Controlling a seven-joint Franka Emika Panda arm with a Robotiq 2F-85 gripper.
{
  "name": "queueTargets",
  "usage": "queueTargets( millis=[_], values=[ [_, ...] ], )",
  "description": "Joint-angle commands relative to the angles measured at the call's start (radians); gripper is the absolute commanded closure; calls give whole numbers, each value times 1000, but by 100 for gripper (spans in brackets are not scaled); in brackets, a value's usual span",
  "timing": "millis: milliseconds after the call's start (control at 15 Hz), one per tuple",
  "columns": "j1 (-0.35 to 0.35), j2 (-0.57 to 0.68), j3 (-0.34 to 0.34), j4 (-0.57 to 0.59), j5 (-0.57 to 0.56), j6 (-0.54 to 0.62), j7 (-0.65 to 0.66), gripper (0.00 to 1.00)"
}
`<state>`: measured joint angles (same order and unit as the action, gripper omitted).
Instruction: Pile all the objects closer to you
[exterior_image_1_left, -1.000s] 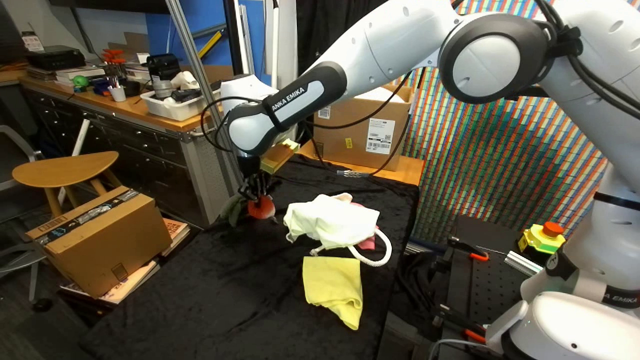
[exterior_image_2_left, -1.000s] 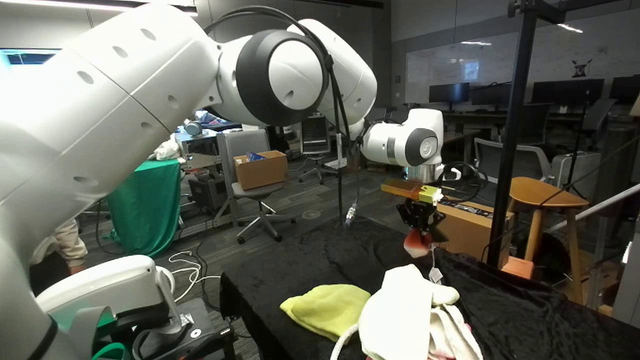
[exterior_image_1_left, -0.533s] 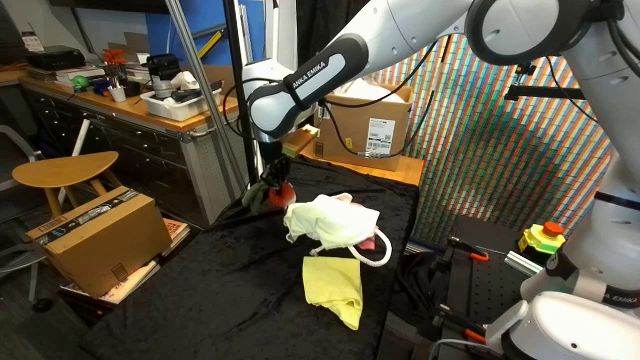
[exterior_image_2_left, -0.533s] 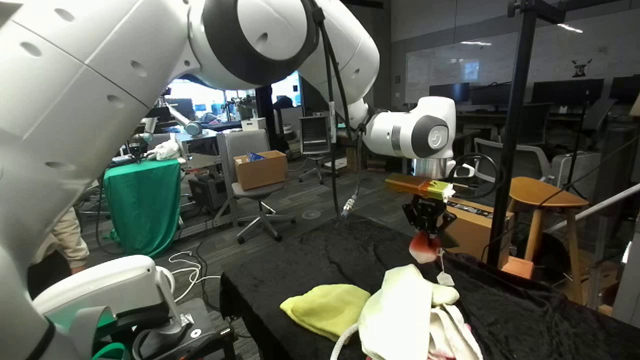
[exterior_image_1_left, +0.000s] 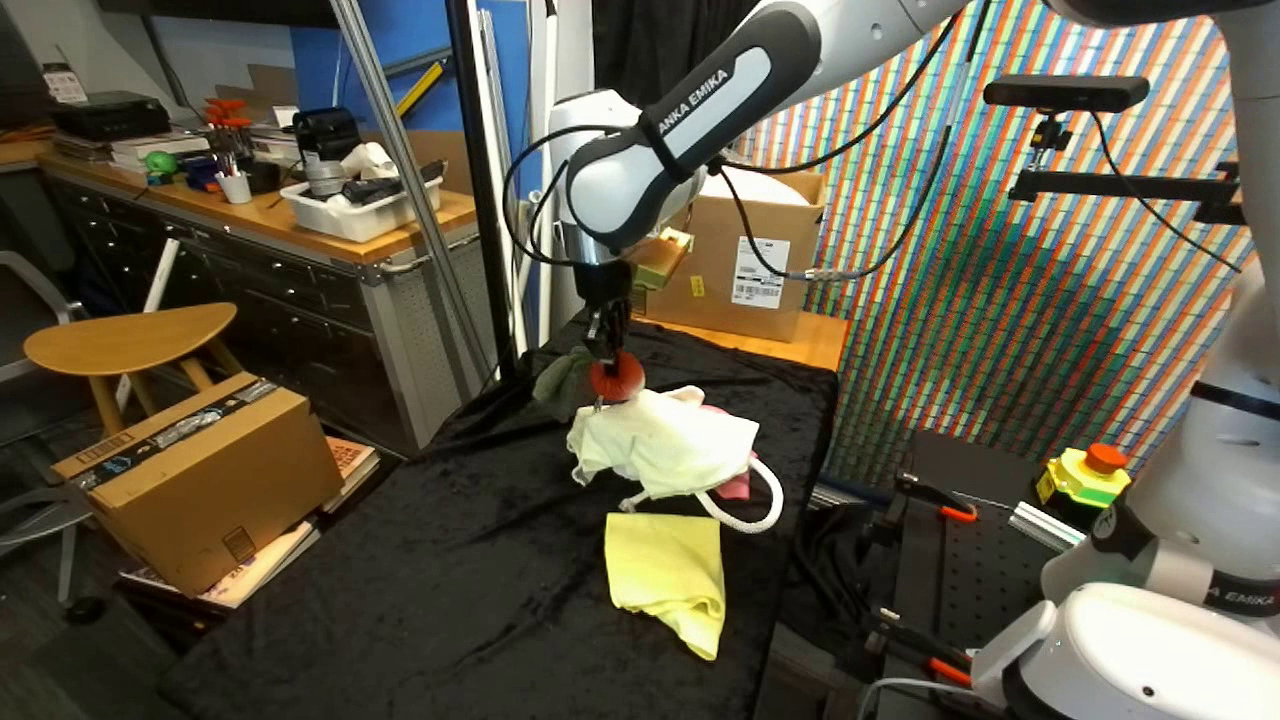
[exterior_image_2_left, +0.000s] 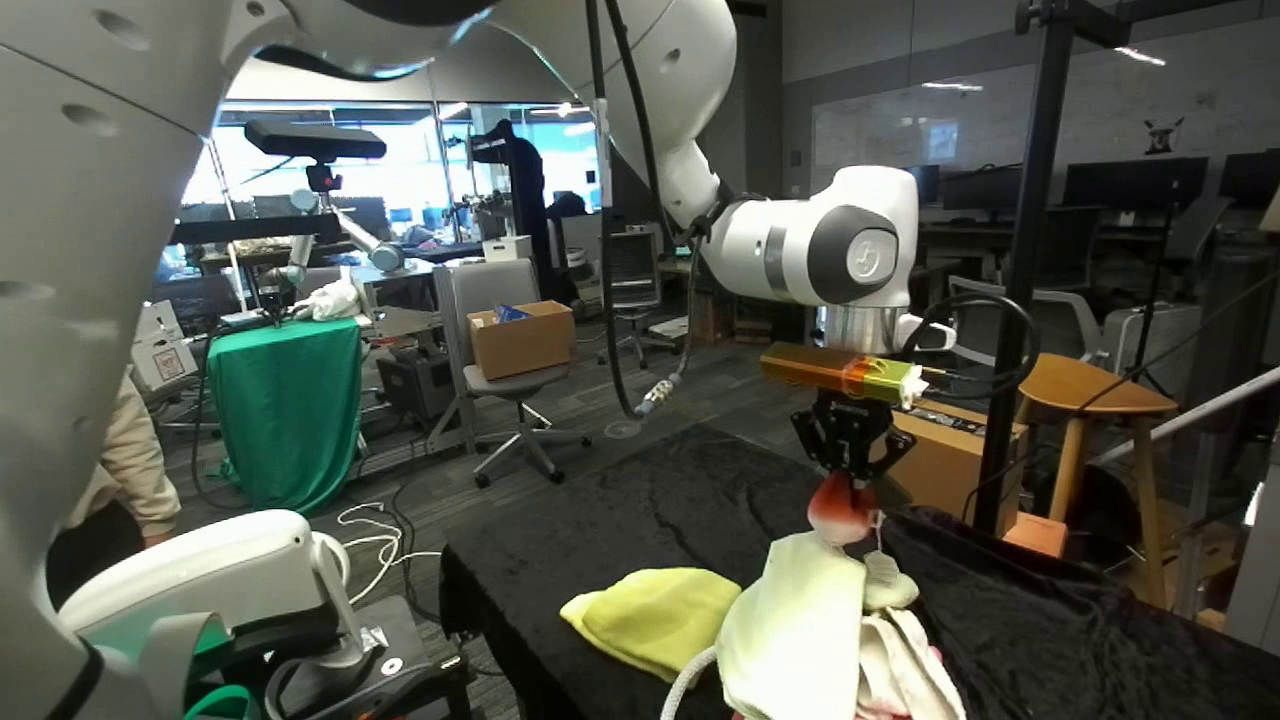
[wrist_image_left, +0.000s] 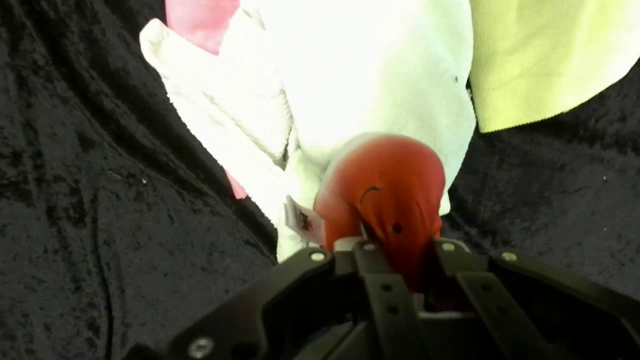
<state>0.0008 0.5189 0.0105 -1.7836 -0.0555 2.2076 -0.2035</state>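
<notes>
In the wrist view, lower centre, the claw (wrist_image_left: 401, 245) is pinching a red toy (wrist_image_left: 395, 170) — narrowed onto its top. In an exterior view the toy is hanging mid-frame, over or just behind the upper left edge of a white cloth (exterior_image_1_left: 670, 440); whether the two are touching cannot be told. The white cloth is lying partly over a pink thing (exterior_image_1_left: 735, 487), likely the pile's beginning, toward the right side of the table (exterior_image_1_left: 400, 610), nearer the base (exterior_image_1_left: 1160, 640). Below centre, a yellow cloth (exterior_image_1_left: 665, 570) is resting beside the white one. Three objects are apparently lying grouped already; remaining, it seems, are lowering and freeing the toy — and perhaps stacking the yellow cloth.
</notes>
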Motion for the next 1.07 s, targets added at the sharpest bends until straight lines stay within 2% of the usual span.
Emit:
queueTargets(
  millis=[0,267,400,1000],
  values=[
    [-43,-151,39,-184,23,50,-112,90],
    [-56,-230,65,-277,66,46,-198,90],
    [-42,-229,62,-288,60,61,-191,90],
    [-15,-49,34,-193,17,157,-37,90]
  ],
)
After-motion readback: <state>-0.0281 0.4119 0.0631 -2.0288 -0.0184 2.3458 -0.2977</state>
